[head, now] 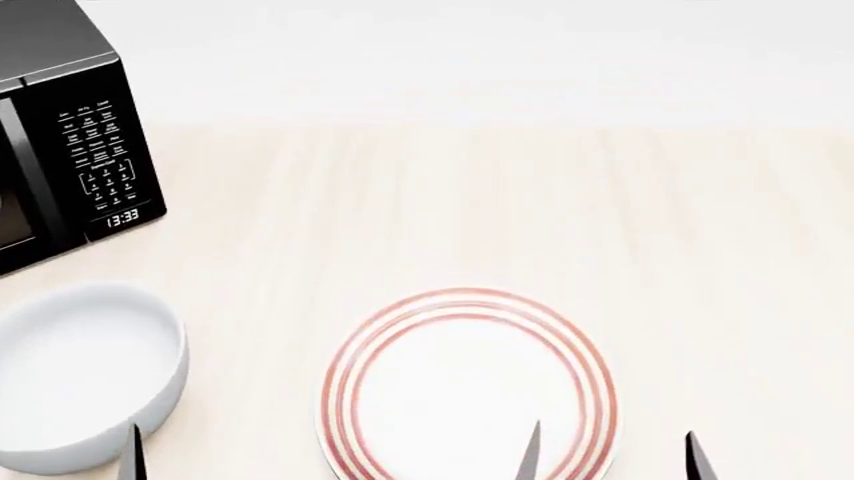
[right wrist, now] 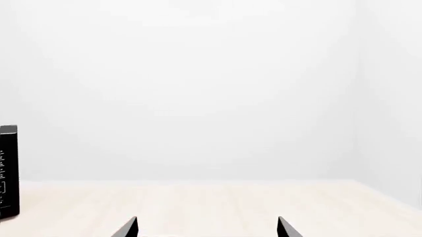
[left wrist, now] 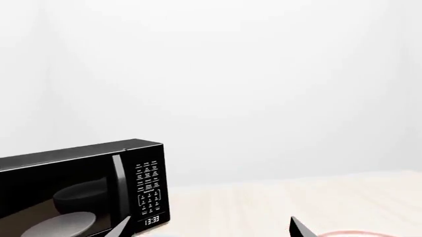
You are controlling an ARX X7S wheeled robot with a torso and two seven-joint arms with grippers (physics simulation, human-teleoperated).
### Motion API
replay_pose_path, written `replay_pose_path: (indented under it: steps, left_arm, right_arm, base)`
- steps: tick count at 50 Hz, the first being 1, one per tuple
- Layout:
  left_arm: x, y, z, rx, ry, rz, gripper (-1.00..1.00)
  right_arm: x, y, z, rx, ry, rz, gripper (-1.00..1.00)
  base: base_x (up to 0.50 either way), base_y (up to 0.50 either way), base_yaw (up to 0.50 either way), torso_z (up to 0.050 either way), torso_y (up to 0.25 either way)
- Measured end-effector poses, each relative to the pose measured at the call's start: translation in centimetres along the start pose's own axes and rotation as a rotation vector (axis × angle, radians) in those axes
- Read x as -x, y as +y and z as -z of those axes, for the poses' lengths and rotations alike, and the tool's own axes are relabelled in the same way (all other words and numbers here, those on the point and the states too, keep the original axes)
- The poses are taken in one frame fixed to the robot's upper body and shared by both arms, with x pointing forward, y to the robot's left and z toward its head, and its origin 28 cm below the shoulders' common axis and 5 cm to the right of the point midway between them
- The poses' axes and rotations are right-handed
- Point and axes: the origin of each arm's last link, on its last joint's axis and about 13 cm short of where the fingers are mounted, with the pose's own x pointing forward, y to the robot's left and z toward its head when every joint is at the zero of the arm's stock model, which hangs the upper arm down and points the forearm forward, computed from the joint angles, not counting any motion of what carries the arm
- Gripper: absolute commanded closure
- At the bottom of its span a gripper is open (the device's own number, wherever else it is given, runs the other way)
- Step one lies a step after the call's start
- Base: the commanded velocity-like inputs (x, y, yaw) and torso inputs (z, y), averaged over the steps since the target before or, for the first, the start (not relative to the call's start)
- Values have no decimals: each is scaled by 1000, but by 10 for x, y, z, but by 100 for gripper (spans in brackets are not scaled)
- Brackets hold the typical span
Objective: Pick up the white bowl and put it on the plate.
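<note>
The glossy white deep round bowl (head: 83, 372) sits just beside the left claw (left wrist: 209, 228), whose fingers stand wide apart, holding nothing. It looks rigid, slick and breakable, so pinch its thick rim. The right claw (head: 611, 455), equally spread and empty, hovers over the flat red-ringed white plate (head: 467, 385).

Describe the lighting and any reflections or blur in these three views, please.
Head view: soft even light, faint shadow under the white bowl, the plate sharp. Left wrist view: the microwave door mirrors pale shapes; the background is washed out. Right wrist view: a bright, featureless wall, no glare.
</note>
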Motion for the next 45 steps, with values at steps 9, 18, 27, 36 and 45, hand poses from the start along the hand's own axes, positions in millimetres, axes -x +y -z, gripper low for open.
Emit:
replay_pose_path:
  steps: [9, 18, 27, 36, 45]
  left_arm:
    - [-19, 9, -25, 23, -76, -28, -100]
    - [-39, 28, -79, -25, -154, -12, -100]
    - [-42, 47, -99, -137, -112, -34, -100]
    - [-50, 65, -107, -166, -28, -57, -100]
    - [-61, 82, -111, -159, 65, -91, -100]
  right_arm:
    - [0, 0, 3, 4, 11, -3, -100]
    - [0, 1, 6, 5, 23, -7, -100]
    - [0, 1, 8, 4, 30, -8, -100]
    - [0, 1, 9, 3, 36, -7, -100]
    - [0, 1, 10, 1, 41, -10, -100]
  base:
    - [0, 0, 0, 0, 0]
    - [0, 0, 0, 0, 0]
    - [0, 0, 0, 0, 0]
    - [0, 0, 0, 0, 0]
    - [0, 0, 0, 0, 0]
